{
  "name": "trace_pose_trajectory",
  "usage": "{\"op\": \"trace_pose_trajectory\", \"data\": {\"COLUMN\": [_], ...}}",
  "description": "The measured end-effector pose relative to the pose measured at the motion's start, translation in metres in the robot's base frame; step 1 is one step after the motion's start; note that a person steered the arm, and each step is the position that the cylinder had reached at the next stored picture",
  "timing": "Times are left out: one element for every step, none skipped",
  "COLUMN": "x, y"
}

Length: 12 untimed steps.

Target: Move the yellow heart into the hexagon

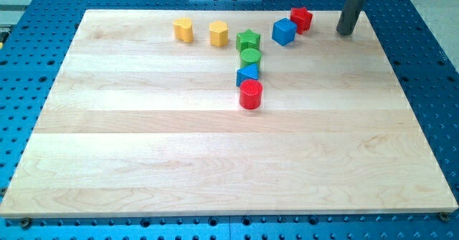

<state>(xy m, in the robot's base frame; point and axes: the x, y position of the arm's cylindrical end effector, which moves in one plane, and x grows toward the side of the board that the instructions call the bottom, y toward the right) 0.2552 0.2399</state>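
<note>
Two yellow blocks lie near the view's top, left of centre. The left one (183, 29) looks like the yellow heart. The right one (219, 34) looks like the yellow hexagon. A small gap separates them. My tip (346, 33) rests on the board at the view's top right, to the right of the red star (301, 18) and far right of both yellow blocks. It touches no block.
A green star (248, 41), green cylinder (250, 56), blue triangle (248, 74) and red cylinder (251, 94) form a column just right of the hexagon. A blue cube (284, 31) touches the red star. The wooden board (215, 161) sits on a blue perforated table.
</note>
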Motion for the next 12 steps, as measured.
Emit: {"op": "trace_pose_trajectory", "data": {"x": [-0.012, -0.050, -0.063, -0.064, -0.063, -0.062, -0.062, -0.051, -0.008, 0.006, 0.006, 0.006], "y": [-0.013, -0.016, -0.038, -0.085, -0.153, -0.218, -0.305, -0.385, -0.411, -0.385, -0.361, -0.327]}}
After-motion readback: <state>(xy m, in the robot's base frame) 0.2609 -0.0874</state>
